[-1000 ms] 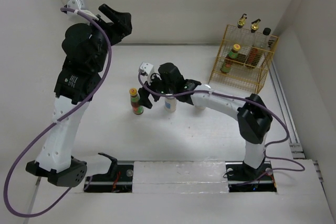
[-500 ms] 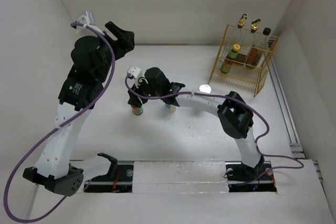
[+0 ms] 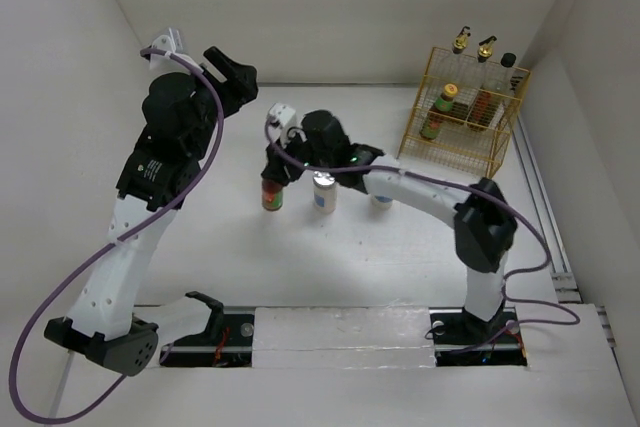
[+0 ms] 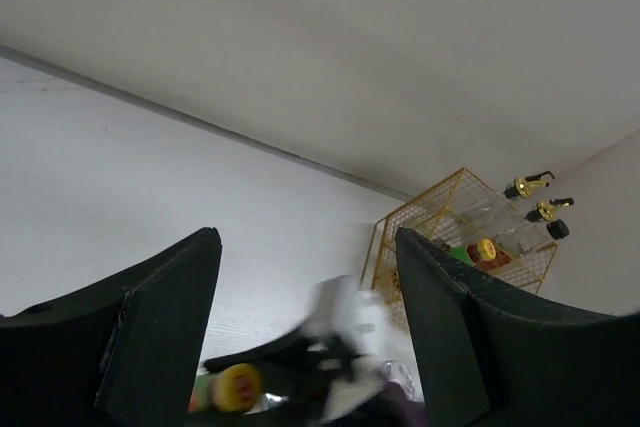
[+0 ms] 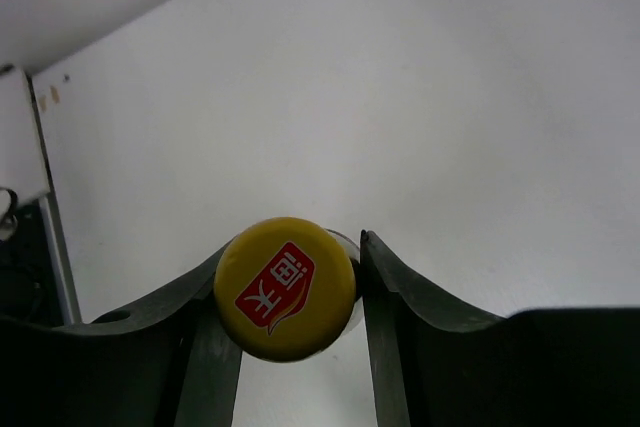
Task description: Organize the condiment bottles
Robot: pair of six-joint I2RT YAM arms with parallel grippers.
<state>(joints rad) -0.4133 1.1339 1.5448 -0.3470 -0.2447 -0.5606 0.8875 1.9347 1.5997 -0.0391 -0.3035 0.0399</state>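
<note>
A red-labelled sauce bottle [image 3: 272, 196] with a yellow cap [image 5: 285, 287] is held just above the table, left of centre. My right gripper [image 3: 277, 169] reaches it from above. In the right wrist view the right gripper [image 5: 295, 247] has both fingers pressed against the cap's sides, so it is shut on the bottle. A white shaker [image 3: 324, 192] with a silver lid stands just right of it. My left gripper [image 3: 235, 72] hangs high at the back left. In the left wrist view the left gripper [image 4: 305, 242] is open and holds nothing, and the yellow cap [image 4: 237, 387] shows blurred below.
A yellow wire rack [image 3: 465, 112] stands in the back right corner, also seen as the rack [image 4: 460, 237] from the left wrist. It holds a second sauce bottle [image 3: 443, 99] and several taller bottles [image 3: 486, 47]. White walls close the table on three sides.
My right gripper has narrowed from wide open onto the sauce bottle's cap, and that arm has swung back a little to the right. The left arm has come down a little.
</note>
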